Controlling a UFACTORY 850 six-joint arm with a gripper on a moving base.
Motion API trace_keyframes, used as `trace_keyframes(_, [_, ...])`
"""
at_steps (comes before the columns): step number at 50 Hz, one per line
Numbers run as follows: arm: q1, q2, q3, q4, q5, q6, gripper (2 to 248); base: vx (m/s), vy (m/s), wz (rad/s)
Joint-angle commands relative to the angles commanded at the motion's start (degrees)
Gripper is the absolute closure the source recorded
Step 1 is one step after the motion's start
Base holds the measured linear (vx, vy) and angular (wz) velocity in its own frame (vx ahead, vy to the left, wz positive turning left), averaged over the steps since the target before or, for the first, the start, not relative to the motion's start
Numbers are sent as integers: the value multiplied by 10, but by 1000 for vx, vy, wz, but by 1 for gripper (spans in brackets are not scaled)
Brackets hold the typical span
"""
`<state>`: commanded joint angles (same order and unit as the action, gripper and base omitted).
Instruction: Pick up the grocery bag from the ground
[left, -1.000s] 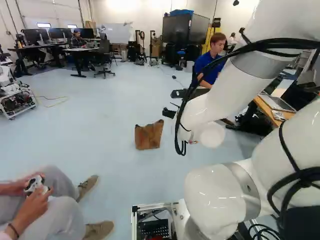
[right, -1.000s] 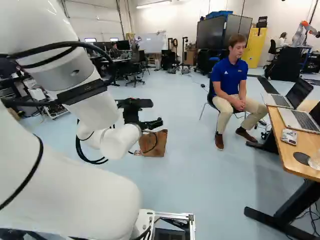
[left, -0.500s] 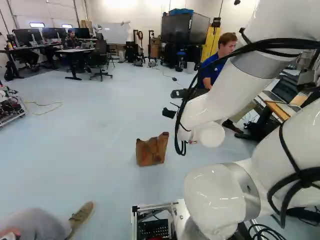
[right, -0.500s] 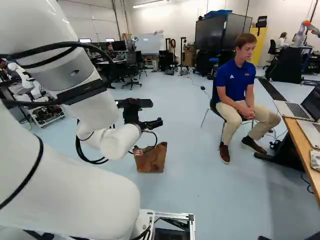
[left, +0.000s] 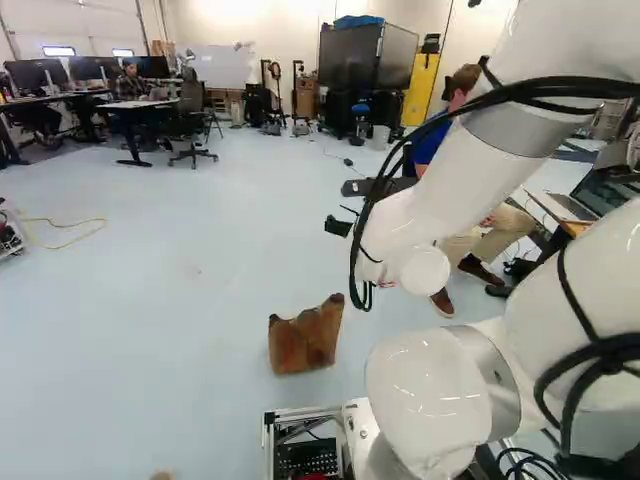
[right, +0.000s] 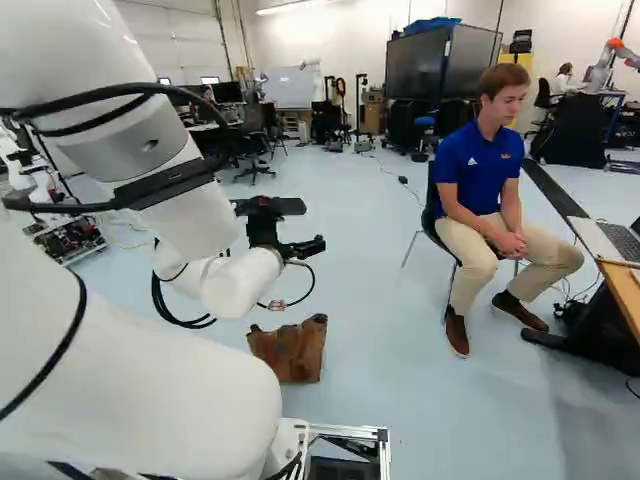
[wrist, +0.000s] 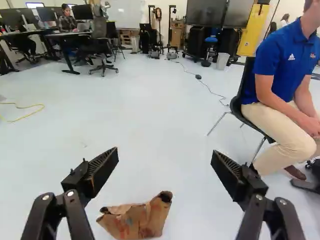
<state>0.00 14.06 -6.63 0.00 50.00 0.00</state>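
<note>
The brown paper bag (left: 306, 338) is on the floor (left: 180, 330), standing, with its upper edge crumpled and uneven. It has some dark and reddish marks on its side. In the left base view it is just beyond the metal frame (left: 300, 413) of the base, and it is well apart from the black gripper (right: 302, 247). In the wrist view the bag shows low in the gap between the fingers (wrist: 102, 171), more toward the left finger, and its bottom part is cut off from this view. The fingers are open wide, and nothing is held between them. The white arm (left: 440, 200) reaches forward above the floor, and black cables (left: 362, 235) hang along it.

Farther away, a black chair (wrist: 237, 106) stands on the right side of the wrist view's finger gap, beyond the right finger. At the right of the right base view there is a wooden worktop (right: 628, 292) with a laptop (right: 612, 241) on it. At the left of the same view stands another robot (right: 25, 178). A yellow cable (wrist: 30, 106) lies on the floor. At the back of the room I can see a whiteboard (left: 218, 66), a large dark screen (left: 350, 58) and a yellow cabinet (left: 420, 90).
</note>
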Motion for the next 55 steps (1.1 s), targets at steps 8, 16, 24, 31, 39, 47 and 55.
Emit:
trace_keyframes(8, [0, -25, -22, 0, 0, 0, 3, 148, 1, -78])
trace_keyframes(16, [0, -40, -36, 0, 0, 0, 3, 1, 1, 5])
trace_keyframes(24, [2, -59, -53, 0, 0, 0, 3, 0, 0, 0])
trace_keyframes(31, [9, -91, -82, 0, 0, 0, 3, 0, 0, 0])
trace_keyframes(39, [19, -131, -122, 0, -13, 0, 3, 0, 0, 0])
trace_keyframes(47, [29, -170, -162, 0, -75, 0, 3, 0, 0, 0])
trace_keyframes(55, [38, -208, -203, 0, -165, 0, 3, 0, 0, 0])
